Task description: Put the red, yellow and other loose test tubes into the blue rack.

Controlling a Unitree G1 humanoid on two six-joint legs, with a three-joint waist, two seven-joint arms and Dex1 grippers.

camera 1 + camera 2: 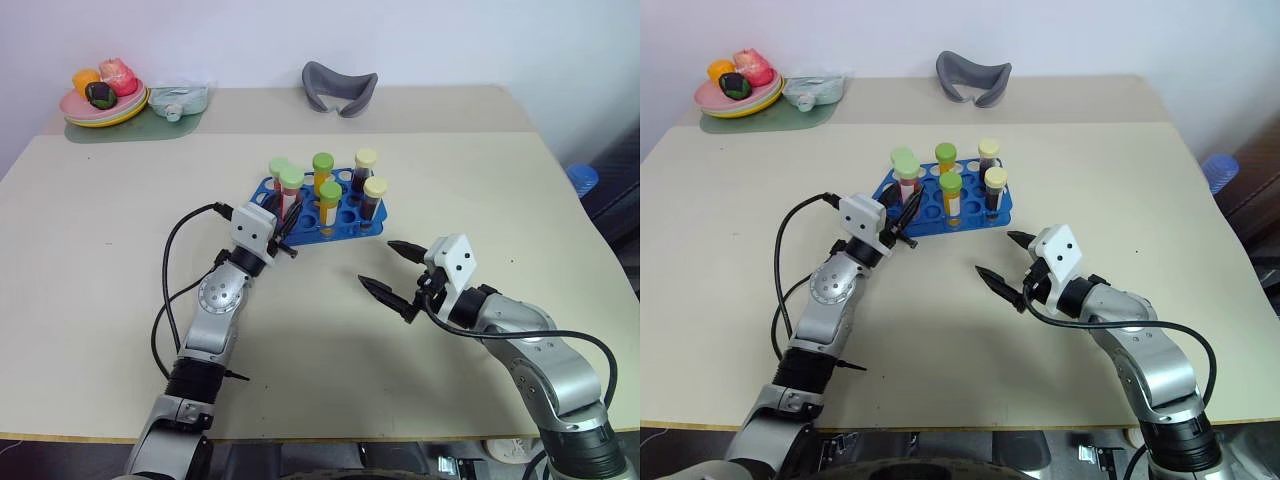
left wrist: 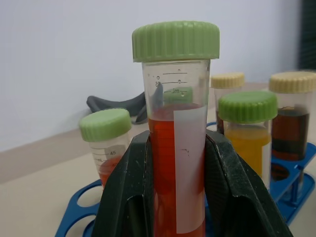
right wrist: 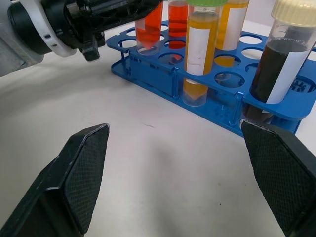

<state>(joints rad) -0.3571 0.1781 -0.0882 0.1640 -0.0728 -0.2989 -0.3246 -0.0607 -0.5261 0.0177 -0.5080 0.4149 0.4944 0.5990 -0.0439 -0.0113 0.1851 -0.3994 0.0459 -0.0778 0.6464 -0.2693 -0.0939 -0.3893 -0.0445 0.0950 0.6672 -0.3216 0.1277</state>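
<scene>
Head views look down; wrist views closely face blue rack [image 3: 207, 94]

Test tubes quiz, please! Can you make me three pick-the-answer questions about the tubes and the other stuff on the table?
1. Where is the plate of toy fruit?
A. At the far left of the table
B. At the table's near edge
C. On the floor

2. How many tubes have cream caps?
A. One
B. Two
C. Four

3. What is the left tool doing?
A. Hanging open
B. Gripping a red tube
C. Gripping a yellow tube

Answers:
1. A, the plate sits far back on the left.
2. B, two cream-capped dark tubes stand in the blue rack.
3. B, its black fingers clamp the red tube at the rack.
</scene>
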